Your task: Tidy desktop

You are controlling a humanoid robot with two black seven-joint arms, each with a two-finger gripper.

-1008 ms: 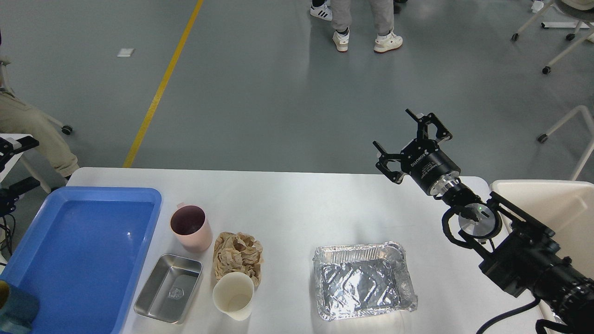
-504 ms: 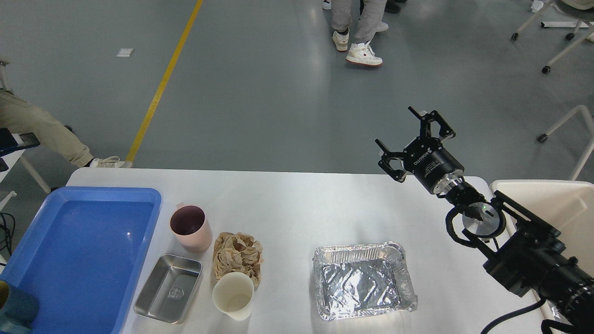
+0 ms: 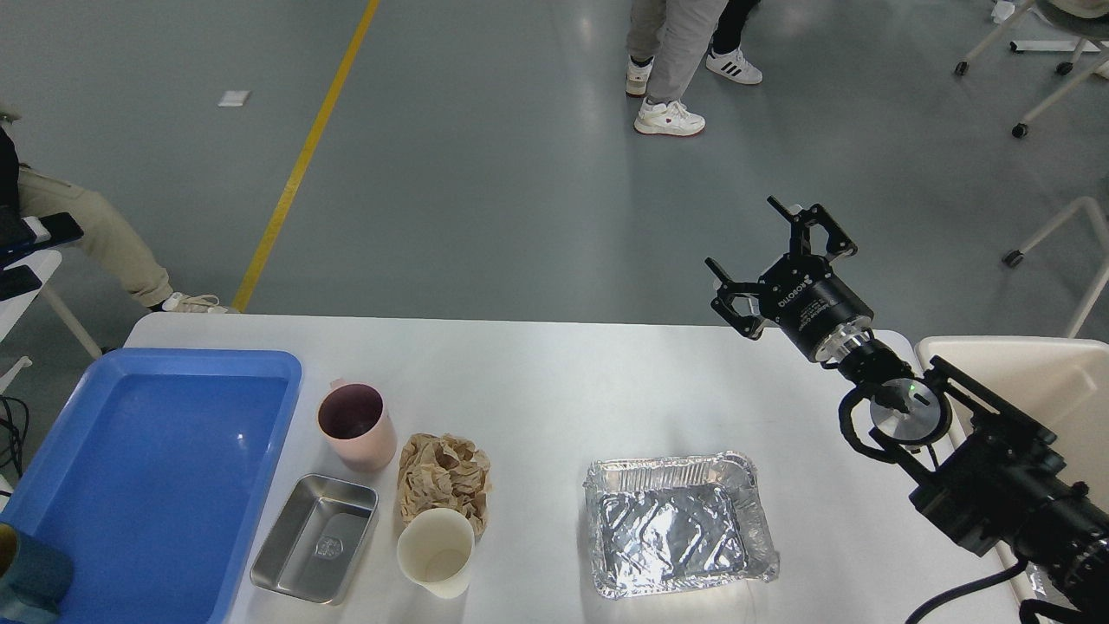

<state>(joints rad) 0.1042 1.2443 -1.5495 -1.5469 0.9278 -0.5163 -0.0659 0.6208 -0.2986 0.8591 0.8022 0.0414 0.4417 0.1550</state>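
The white table fills the lower half of the frame, from the left side to near the right edge. At its lower left stands a blue tray, and a dark teal object shows at the tray's bottom left corner. Just right of the tray is a pink cup, upright. Below the cup lies a small steel tray. To the right of these sits a crumpled brown paper, and a cream paper cup touches its lower edge. A foil tray rests in the lower centre, apart from the others. A cream bin stands at the right edge. The right claw hangs above the far table edge in the right part of the frame, its two fingers spread wide and holding nothing. The left claw shows at the left edge of the frame.
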